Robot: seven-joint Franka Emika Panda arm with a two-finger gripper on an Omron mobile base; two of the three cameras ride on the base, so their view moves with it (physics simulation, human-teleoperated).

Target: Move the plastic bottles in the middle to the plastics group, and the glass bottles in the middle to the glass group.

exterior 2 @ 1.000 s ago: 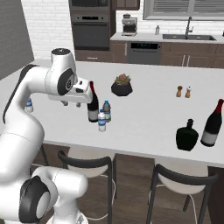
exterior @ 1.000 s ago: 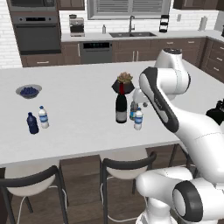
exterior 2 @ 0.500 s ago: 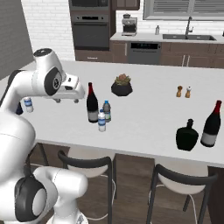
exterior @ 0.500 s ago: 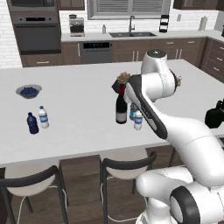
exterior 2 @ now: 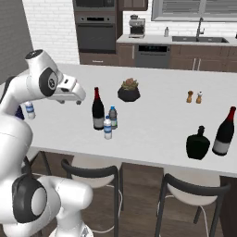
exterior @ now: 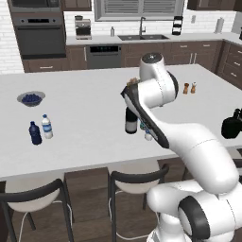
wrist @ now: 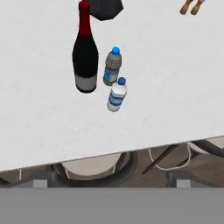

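Note:
In the middle of the white counter stands the tall dark wine bottle with a red foil neck. Right beside it are the grey-blue bottle and, nearer the front edge, the clear bottle. All three are upright. My gripper hovers above the counter, left of the wine bottle and apart from it. Its fingertips stand wide apart with nothing between them. The plastics group, a navy bottle and a clear bottle, is at the far left. The squat black bottle is at the far right.
A second wine bottle stands beside the black bottle. A dark plant pot sits behind the middle bottles, with salt and pepper shakers further right. A bowl of blue fruit lies at the back left. Stools line the counter's front edge.
The arm has shifted a little leftward, from beside the middle bottles to just left of the wine bottle. No bottle has moved.

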